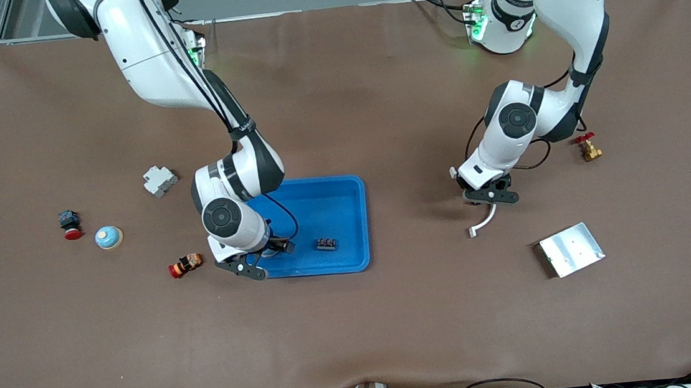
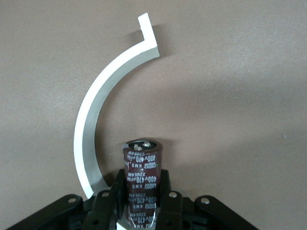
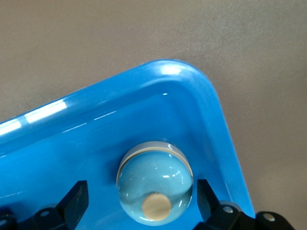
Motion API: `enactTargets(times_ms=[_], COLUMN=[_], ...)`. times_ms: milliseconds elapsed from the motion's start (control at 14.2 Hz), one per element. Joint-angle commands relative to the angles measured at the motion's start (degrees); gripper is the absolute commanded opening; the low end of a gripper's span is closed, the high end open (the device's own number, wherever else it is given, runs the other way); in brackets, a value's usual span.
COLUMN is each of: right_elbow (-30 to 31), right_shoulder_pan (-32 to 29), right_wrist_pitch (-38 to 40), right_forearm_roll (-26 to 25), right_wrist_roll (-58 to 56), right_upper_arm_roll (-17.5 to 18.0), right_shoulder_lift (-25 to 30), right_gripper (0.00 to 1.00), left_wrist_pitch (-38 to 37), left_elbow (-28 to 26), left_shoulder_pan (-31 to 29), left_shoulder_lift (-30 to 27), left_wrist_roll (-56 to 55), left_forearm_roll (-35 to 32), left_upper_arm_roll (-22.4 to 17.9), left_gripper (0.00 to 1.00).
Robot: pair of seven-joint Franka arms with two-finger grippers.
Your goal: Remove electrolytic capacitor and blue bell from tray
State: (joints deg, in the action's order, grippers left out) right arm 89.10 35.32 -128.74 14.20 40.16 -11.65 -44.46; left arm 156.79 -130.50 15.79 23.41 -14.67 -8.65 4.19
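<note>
Right pincer (image 3: 139, 201) gapes over bell (image 3: 155, 182) in blue tray (image 3: 211, 110); left pincer (image 2: 141, 201) clamps capacitor (image 2: 141, 167).

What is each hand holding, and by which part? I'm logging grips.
Left hand grips the capacitor by its lower body. Right hand is open around the bell in the blue tray, not holding it.

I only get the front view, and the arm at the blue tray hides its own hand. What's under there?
Observer: A bell, sitting in a corner of the tray between the right gripper's open fingers.
Operator: Is the other hand holding anything?
Observer: Yes, the left gripper is shut on a capacitor, dark brown with white print.
Operator: Does that white hook touch it?
Observer: No, a gap shows between the curved white piece and the capacitor.
</note>
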Motion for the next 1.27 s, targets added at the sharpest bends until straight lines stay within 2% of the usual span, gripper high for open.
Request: enactTargets(times_ms=[0,141,282,352,423,634,916,986,1057,1198], right_elbow=[-1.13,-1.56,-2.70,-3.84,-5.16,-7.72,-5.17,-3.95,-3.33,-1.75], right_shoulder_pan=[-0.78,-1.04,-1.22,-1.83,-2.18,-4.37,-13.58,-16.13,-18.07,-22.03], right_wrist_pitch=[-0.10,0.16,0.95,2.17,4.79,9.12,14.92,14.93,14.93,14.14], right_forearm_roll=[-1.10,-0.93,-0.66,-0.40,-0.40,-1.01,-3.02,-3.38,-3.56,-4.87], right_wrist_roll=[0.53,0.18,0.09,0.09,0.00,-4.36,-28.86,-34.05,-38.88,-46.28], right_upper_arm_roll=[0.31,0.31,0.22,0.22,0.22,0.05,-0.22,-0.22,-0.22,-0.22], right_shoulder_lift=[-0.80,-0.54,0.07,0.34,0.95,3.14,6.40,7.19,7.46,7.46], right_gripper=[0.72,0.36,0.12,0.05,0.00,0.00,0.00,0.00,0.00,0.00], left_wrist_pitch=[1.15,1.15,1.07,1.07,1.07,0.80,0.80,0.80,0.80,0.54], left_elbow=[-0.90,-0.11,1.30,1.56,2.18,5.51,7.28,7.28,7.37,7.63], left_shoulder_pan=[-0.59,-0.94,-0.68,-0.41,-0.32,0.64,1.61,1.52,1.52,1.52], left_shoulder_lift=[-0.30,0.49,1.46,1.81,1.99,3.82,6.20,6.21,6.12,5.68], left_wrist_roll=[0.61,0.52,-0.70,-0.79,-0.97,-4.21,-6.07,-6.15,-6.42,-9.13], left_forearm_roll=[-1.02,-1.02,-0.93,-0.58,-0.32,-0.31,-0.31,-0.31,-0.23,-0.23], left_upper_arm_roll=[0.47,0.55,0.64,0.64,0.64,0.73,0.82,0.73,0.82,0.82], left_gripper=[0.00,0.00,0.00,0.00,0.00,0.00,0.00,0.46,0.99,1.00])
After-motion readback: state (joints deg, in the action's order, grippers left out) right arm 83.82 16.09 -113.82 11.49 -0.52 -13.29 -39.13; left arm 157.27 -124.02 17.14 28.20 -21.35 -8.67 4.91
